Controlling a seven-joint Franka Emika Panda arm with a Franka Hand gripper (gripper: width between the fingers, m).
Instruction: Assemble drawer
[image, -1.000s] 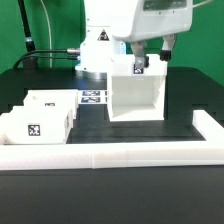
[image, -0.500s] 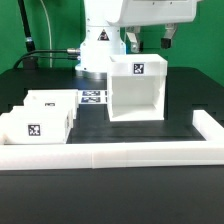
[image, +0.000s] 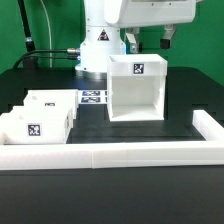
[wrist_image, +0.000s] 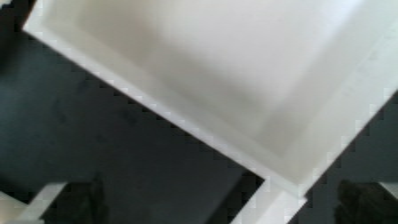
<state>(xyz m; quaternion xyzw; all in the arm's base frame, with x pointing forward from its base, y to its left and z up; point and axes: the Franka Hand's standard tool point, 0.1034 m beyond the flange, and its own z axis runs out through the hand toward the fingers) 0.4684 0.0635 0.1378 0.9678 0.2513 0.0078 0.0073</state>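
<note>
The drawer's large white casing (image: 136, 90) stands upright on the black table at centre, its open side facing the front and a square tag on its top. In the wrist view the casing (wrist_image: 231, 70) fills most of the picture. Two small white trays with tags lie at the exterior view's left, one behind (image: 50, 104) and one in front (image: 36, 128), touching each other. My gripper (image: 150, 43) hangs open and empty just above the casing's top edge. Its dark fingers (wrist_image: 43, 204) show at the wrist view's edge, clear of the casing.
The long low white border wall (image: 110, 157) runs along the front and up the exterior view's right side. The marker board (image: 92, 98) lies flat behind the trays, left of the casing. The robot's white base (image: 98, 55) stands behind.
A second ago my gripper was at the casing's top edge. It has stayed open and moved across at about the same height. The casing stands where it was.
</note>
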